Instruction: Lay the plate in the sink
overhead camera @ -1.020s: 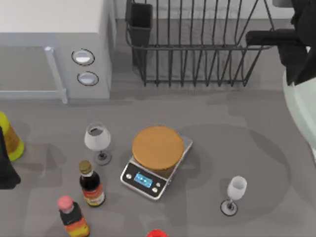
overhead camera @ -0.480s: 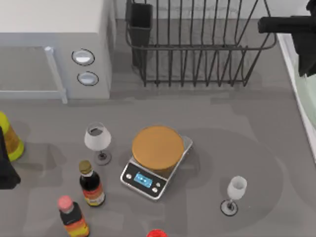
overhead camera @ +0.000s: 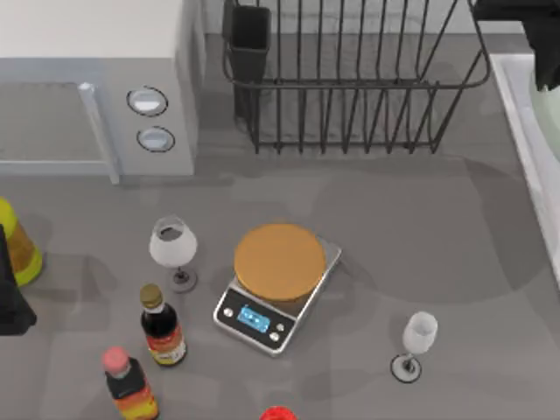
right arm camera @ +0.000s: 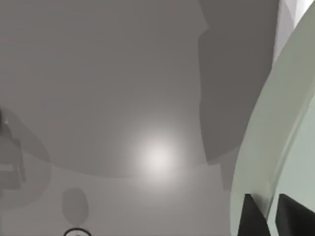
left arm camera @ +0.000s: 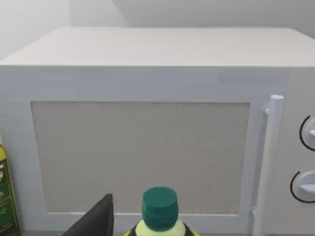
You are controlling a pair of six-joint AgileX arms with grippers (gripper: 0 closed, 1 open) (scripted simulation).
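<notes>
Right hand (right arm camera: 268, 216) gripping the plate (right arm camera: 275, 128) by its rim, over the sink (overhead camera: 516, 114) at the surface's far right edge.
In the right wrist view both dark fingers (right arm camera: 252, 216) are pinching the pale green rim; top view is showing a sliver of plate at the right border, above the white sink rim, beside the dish rack (overhead camera: 350, 79). Left arm (overhead camera: 10, 297) is sitting parked at the left edge near the microwave (left arm camera: 147, 123); can't tell its hand state.
</notes>
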